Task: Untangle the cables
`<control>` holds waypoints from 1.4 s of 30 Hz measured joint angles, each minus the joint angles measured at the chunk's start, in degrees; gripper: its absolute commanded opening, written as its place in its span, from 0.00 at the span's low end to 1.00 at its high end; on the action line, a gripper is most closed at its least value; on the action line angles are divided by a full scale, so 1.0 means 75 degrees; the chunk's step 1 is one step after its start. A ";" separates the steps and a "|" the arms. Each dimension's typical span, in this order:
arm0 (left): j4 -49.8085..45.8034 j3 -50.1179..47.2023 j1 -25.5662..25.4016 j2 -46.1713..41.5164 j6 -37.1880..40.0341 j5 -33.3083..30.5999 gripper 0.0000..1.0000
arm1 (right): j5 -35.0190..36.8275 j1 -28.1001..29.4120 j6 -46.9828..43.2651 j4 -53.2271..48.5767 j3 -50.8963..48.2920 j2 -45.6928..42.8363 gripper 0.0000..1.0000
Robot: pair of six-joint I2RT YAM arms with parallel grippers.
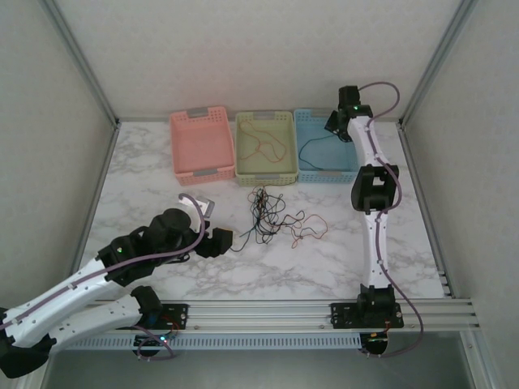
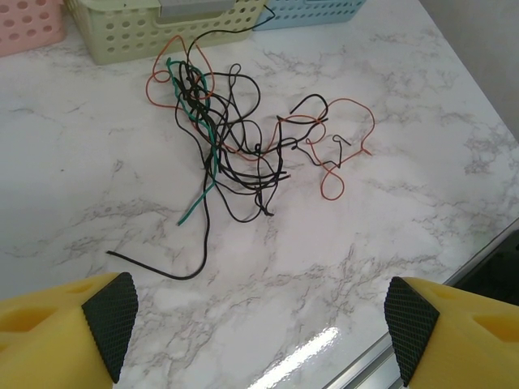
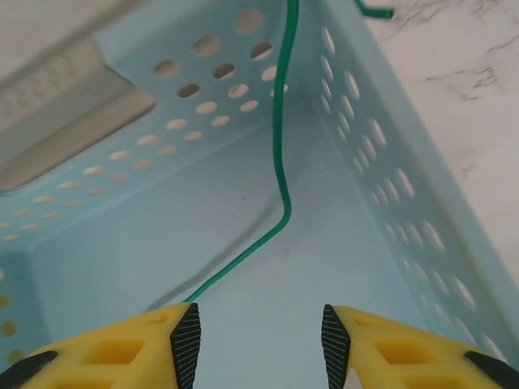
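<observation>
The cables (image 1: 272,215) lie as a tangle of black, orange and teal-green wires in the middle of the table; the left wrist view has the tangle (image 2: 223,138) ahead. My left gripper (image 1: 231,241) is high over the table just left of it, open wide (image 2: 259,324), with bare marble between the pads. A black strand's loose end (image 2: 162,271) is nearest to it. My right gripper (image 1: 332,126) hangs in the blue basket (image 1: 318,175), open (image 3: 261,344) with nothing between the jaws. One green cable (image 3: 282,162) lies on the basket floor and runs past the left pad.
Three baskets stand in a row at the back: pink (image 1: 199,172), yellow-green (image 1: 263,180) with an orange cable (image 1: 261,142) in it, and blue. Metal frame posts bound both sides. A rail runs along the near table edge (image 1: 284,309).
</observation>
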 measured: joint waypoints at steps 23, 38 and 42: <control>0.0154 0.0000 0.0003 0.0373 0.0000 0.0201 0.83 | 0.1017 0.0023 0.0749 0.1218 0.0262 0.0775 0.38; 0.0166 0.0000 0.0000 0.0484 0.0000 0.0286 0.82 | 0.1008 0.0038 0.0950 0.1489 0.0557 0.1186 0.00; 0.0166 0.0000 0.0000 0.0484 0.0000 0.0283 0.83 | 0.0921 0.0041 0.0898 0.1472 0.0568 0.1186 0.00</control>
